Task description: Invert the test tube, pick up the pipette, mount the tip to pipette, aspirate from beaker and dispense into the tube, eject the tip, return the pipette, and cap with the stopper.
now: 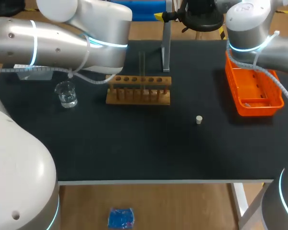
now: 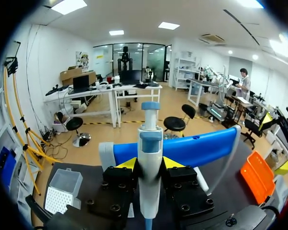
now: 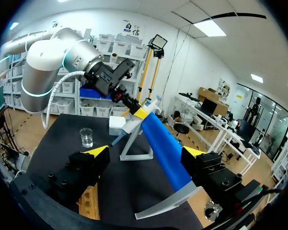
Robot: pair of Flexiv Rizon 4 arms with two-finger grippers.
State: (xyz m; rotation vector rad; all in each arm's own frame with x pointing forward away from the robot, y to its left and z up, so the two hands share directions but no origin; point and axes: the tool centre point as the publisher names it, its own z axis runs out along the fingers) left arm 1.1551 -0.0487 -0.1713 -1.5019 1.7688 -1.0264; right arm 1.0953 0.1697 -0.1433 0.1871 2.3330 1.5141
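Pipette (image 2: 150, 143), a white plastic one with blue bands, hangs upright at the blue-railed metal stand (image 2: 197, 148) just beyond the wooden test-tube rack (image 1: 139, 90). Our left gripper (image 2: 150, 164) is closed on its barrel, a yellow-tipped finger pressed to each side. We judge it light and rigid but smooth. A hold on the thick mid-barrel, below the plunger, should stop it twisting, and the narrow lower end wants no knock.

Our left arm (image 1: 62, 43) reaches from the rack's left to behind it, its fingers pointing aslant down and away from us. Our right arm (image 1: 259, 33) is to the rack's right, over the orange plastic tray (image 1: 254, 93). The right gripper (image 3: 146, 153) is spread wide and holds nothing.

A white tip box (image 2: 62, 189) sits to the left of the rack, beside the stand. The clear glass beaker (image 1: 66, 94) of water is left of the rack, a thin glass tube (image 1: 142, 64) stands upright in the rack, and the small white stopper (image 1: 199, 120) lies to its right front.
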